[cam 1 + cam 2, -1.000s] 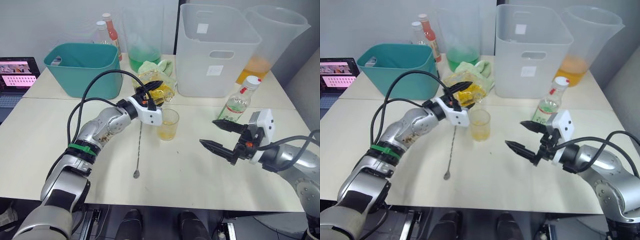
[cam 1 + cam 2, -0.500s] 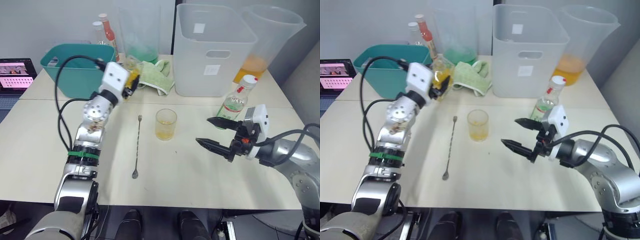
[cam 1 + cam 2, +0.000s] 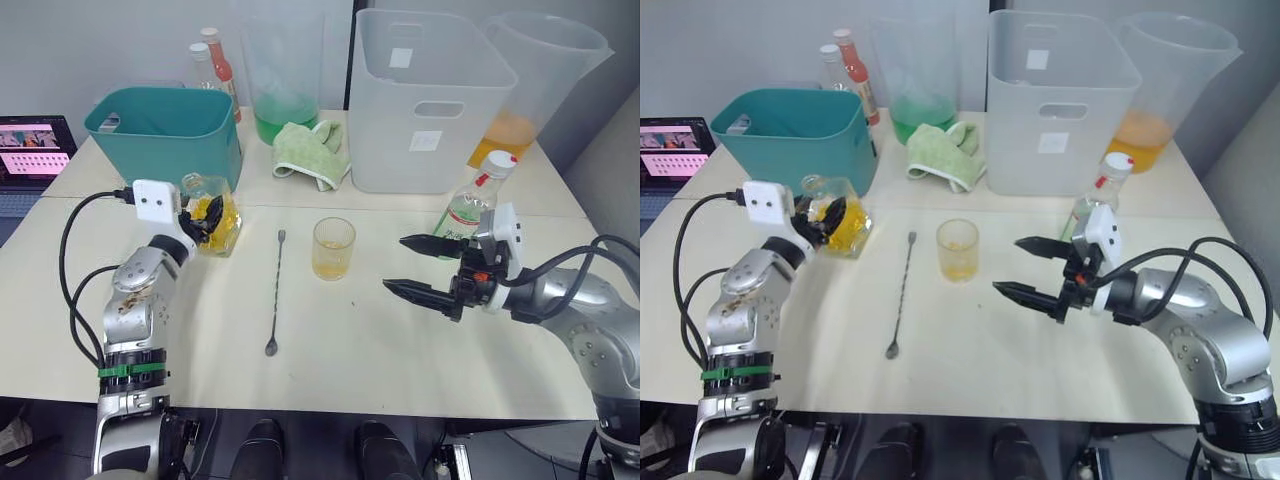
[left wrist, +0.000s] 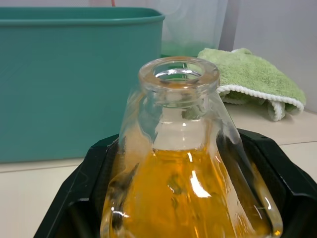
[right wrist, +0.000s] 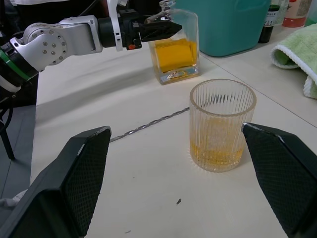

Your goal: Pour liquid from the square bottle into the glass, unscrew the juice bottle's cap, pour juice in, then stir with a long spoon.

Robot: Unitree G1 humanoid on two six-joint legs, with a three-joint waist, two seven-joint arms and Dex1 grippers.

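Observation:
The square bottle (image 3: 214,216) stands upright on the table in front of the teal bin, its neck open and yellow liquid inside. My left gripper (image 3: 198,222) is shut on its body. The glass (image 3: 332,248) stands mid-table with a little yellow liquid at the bottom. Between bottle and glass the long spoon (image 3: 274,295) lies flat. My right gripper (image 3: 395,262) hovers open just right of the glass, fingers pointing at it with nothing between them. Behind that gripper stands the juice bottle (image 3: 476,203), its white cap (image 3: 504,160) on.
A teal bin (image 3: 165,135) sits at the back left, with white-capped sauce bottles (image 3: 213,55) behind it. Further right come a pitcher with green liquid (image 3: 285,85), a green cloth (image 3: 312,150), a white bin (image 3: 430,100) and a pitcher with orange liquid (image 3: 530,95). A laptop (image 3: 30,150) lies far left.
My left arm has carried the square bottle from beside the glass back to the left and down, where it now stands upright on the table. The right gripper edged left toward the glass.

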